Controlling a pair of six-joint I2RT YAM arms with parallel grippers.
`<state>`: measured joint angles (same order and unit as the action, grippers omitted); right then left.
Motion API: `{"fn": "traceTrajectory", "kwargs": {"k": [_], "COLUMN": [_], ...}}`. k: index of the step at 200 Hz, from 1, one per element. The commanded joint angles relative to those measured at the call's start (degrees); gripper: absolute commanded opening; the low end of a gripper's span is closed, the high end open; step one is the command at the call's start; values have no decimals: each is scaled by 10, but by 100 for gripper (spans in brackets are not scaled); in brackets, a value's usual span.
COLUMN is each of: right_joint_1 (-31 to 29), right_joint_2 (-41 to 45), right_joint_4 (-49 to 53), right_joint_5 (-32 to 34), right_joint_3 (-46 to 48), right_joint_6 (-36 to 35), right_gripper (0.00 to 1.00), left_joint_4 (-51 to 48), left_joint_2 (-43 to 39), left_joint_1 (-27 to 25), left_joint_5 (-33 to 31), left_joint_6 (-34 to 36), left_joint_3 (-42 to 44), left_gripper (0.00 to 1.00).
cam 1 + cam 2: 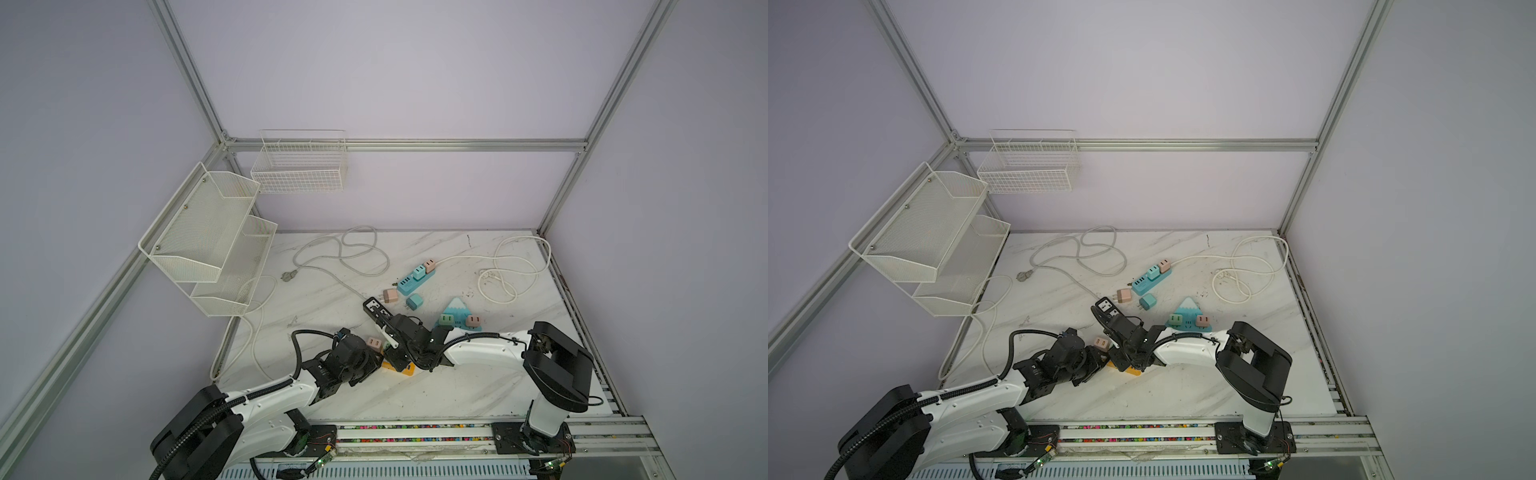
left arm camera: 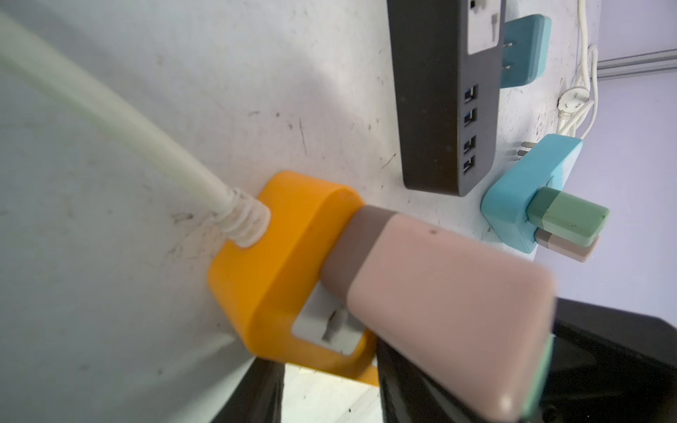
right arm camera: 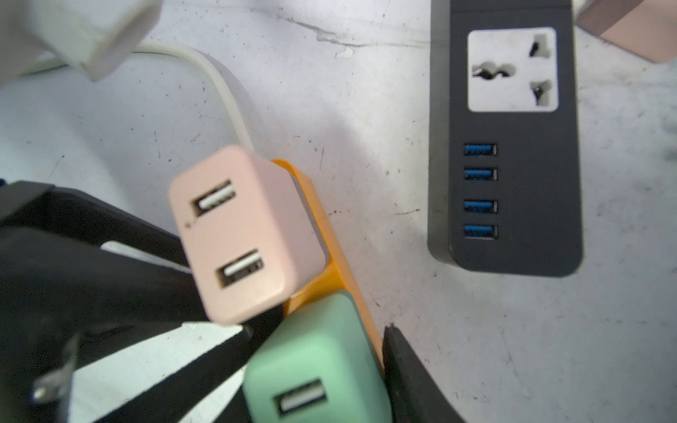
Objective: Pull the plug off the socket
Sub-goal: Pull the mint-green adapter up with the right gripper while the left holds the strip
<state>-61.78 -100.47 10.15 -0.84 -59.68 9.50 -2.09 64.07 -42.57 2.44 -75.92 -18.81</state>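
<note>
An orange socket strip (image 2: 285, 249) with a white cable lies at the table's front middle, mostly hidden under both grippers in both top views (image 1: 405, 369) (image 1: 1130, 370). A pink plug (image 3: 238, 234) (image 1: 375, 343) and a green plug (image 3: 315, 366) stand side by side in it. My right gripper (image 3: 318, 370) is shut on the green plug, a black finger on each side. My left gripper (image 2: 326, 362) comes in from the left, below the pink plug. Its fingers (image 2: 256, 395) straddle the strip's edge and both look to touch it.
A black power strip (image 1: 376, 309) lies just behind the grippers. Further back are a blue strip (image 1: 415, 276) holding plugs, a loose pink plug (image 1: 390, 296), a loose teal plug (image 1: 414, 301) and a blue mountain-shaped socket (image 1: 457, 316). Cables loop at the back; white baskets (image 1: 208, 241) hang left.
</note>
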Motion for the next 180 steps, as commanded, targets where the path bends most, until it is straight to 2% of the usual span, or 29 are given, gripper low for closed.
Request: {"fn": "traceTrajectory", "kwargs": {"k": [1, 109, 180], "right_joint_1": [-5, -12, -12], "right_joint_2": [-28, -31, -21], "right_joint_4": [10, 13, -7], "right_joint_5": [7, 0, -9], "right_joint_3": [-8, -17, -3], "right_joint_6": [-13, 11, -10], "right_gripper": [41, 30, 24], "left_joint_4": [-30, -45, -46], "left_joint_2": [21, 33, 45], "left_joint_1": [-3, -4, -4], "left_joint_5": [-11, -27, -17], "left_joint_6": [8, 7, 3], "left_joint_3": [20, 17, 28], "left_gripper": [39, 39, 39]}}
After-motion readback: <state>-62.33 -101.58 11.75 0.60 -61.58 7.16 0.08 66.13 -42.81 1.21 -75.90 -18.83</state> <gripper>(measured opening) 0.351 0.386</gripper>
